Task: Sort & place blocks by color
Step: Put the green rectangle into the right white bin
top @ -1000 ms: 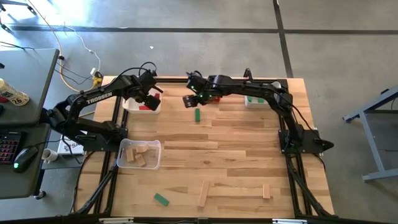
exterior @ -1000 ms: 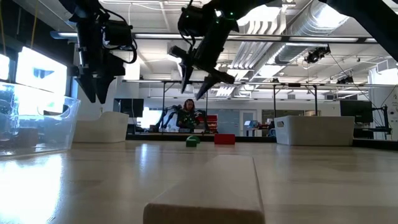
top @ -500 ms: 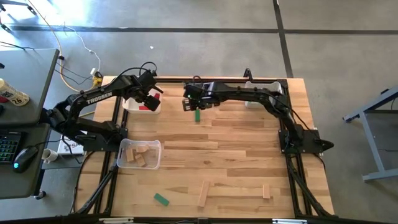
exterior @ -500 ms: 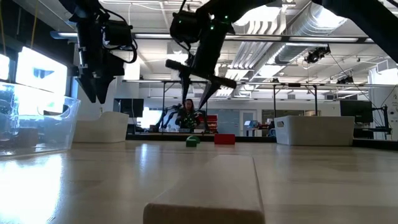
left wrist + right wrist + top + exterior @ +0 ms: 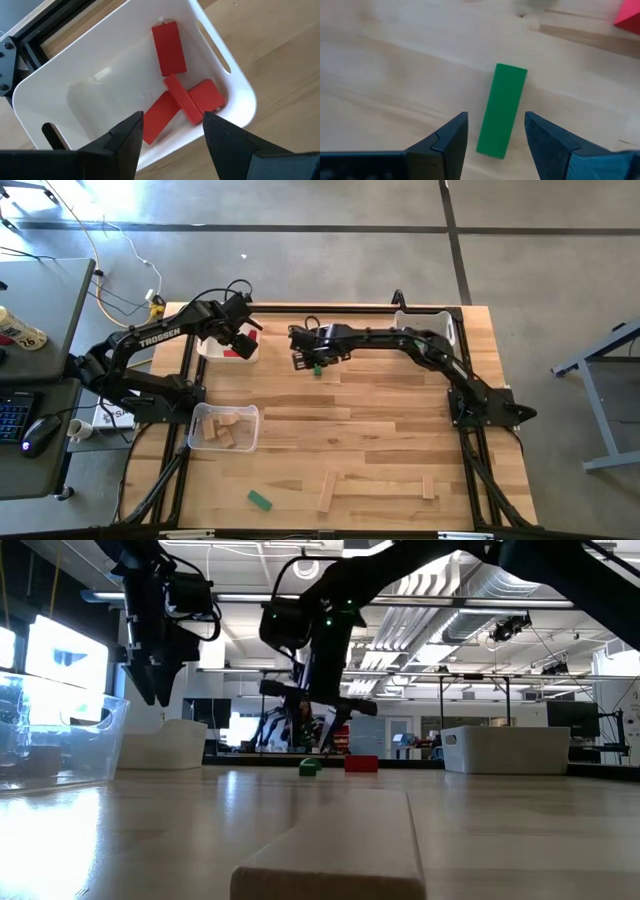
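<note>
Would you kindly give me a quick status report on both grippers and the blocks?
Right gripper open, low over green bar, bar between its fingers, not gripped. Left gripper open above white bin of red blocks. Nothing in the way.

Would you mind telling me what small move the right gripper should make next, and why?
Probably lower straight down and close. The right gripper is open, and in its wrist view the green block lies flat on the table in line with the gap between its fingers, apparently not yet gripped. The left gripper hangs open over the white bin of red blocks.
</note>
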Available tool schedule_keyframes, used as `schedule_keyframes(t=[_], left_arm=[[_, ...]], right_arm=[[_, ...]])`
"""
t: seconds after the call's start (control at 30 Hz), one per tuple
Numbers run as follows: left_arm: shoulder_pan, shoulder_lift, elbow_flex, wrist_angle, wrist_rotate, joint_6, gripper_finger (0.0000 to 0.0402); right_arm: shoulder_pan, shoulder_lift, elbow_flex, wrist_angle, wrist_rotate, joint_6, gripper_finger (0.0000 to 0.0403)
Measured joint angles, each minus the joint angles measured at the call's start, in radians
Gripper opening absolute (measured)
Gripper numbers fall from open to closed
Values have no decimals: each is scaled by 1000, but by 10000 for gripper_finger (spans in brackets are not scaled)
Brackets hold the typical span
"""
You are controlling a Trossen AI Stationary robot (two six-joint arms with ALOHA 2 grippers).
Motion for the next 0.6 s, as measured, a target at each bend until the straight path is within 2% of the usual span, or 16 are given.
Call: schedule_keyframes(t=[0.3, 0.6], left_arm=[[0, 0, 0, 0, 3, 0, 191], [0, 0, 0, 2, 3, 0, 189]], right_arm=[[0, 44, 0, 10, -4, -2, 153], [0, 74, 1, 38, -14, 7, 150]])
